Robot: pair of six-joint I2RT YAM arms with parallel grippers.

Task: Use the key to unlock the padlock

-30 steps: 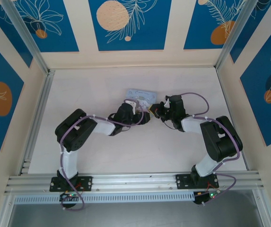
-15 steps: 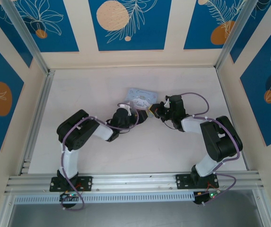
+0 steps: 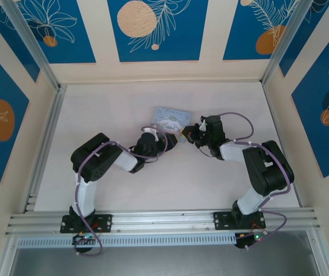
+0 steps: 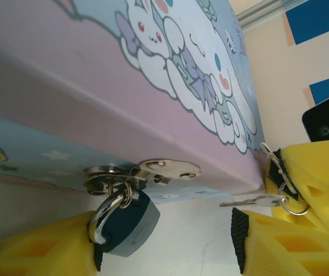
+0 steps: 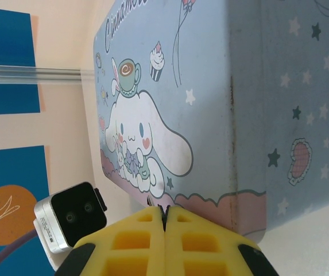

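the left claw stood wide, the padlock hanging from the hasp of the tin box against one finger. the right claw, pinched shut on the key, sat just beside its other finger.

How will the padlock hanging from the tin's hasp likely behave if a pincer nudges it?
The padlock hangs free from the hasp, so it would probably swing, not hold still. Its smooth metal body may be slippery.
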